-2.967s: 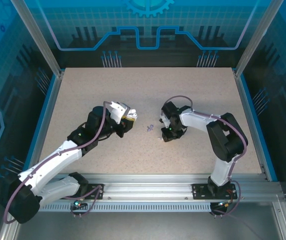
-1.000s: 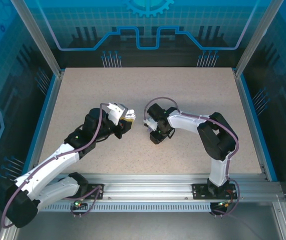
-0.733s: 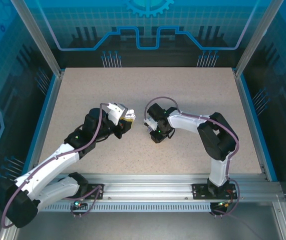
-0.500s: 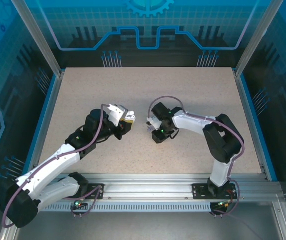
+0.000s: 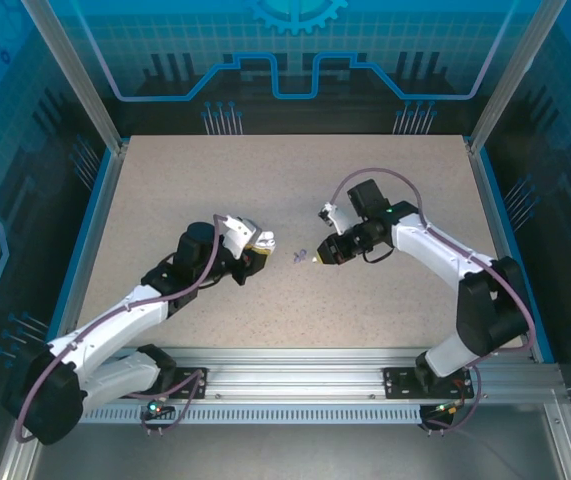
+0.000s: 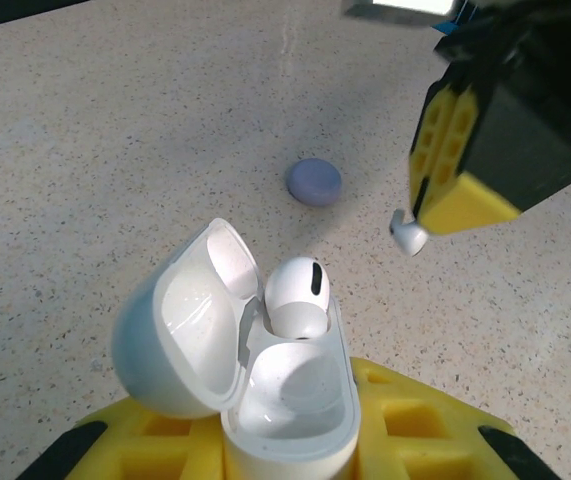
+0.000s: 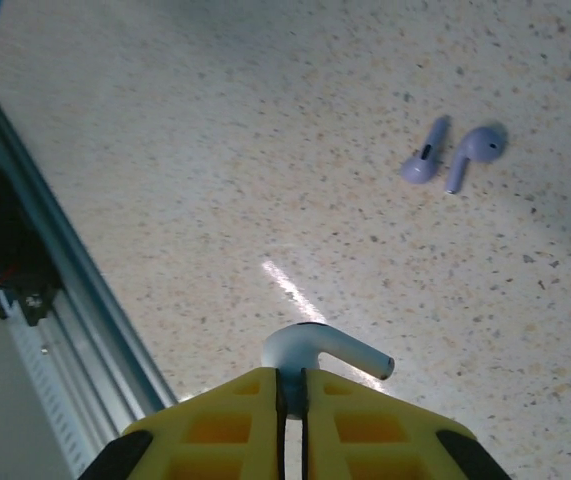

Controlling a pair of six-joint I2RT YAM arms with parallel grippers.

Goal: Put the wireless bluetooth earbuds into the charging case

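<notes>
We see a table (image 5: pixel 265 180) with a pale, speckled, stone-like top. It has a blue edge down its left and right sides, and an aluminium rail (image 5: pixel 295 362) runs along its near edge. Around the middle of the top, a little toward the near side, lie two pale-lavender earbud pieces (image 5: pixel 300 257). In the right wrist view they sit just beside each other. One is a short stem-like piece (image 7: pixel 425 163); the other is a round-headed piece (image 7: pixel 477 148) to its right. We cannot tell whether they touch. From the left wrist we see a small round purple disc (image 6: pixel 314 182) lying flat on the same speckled surface.
</notes>
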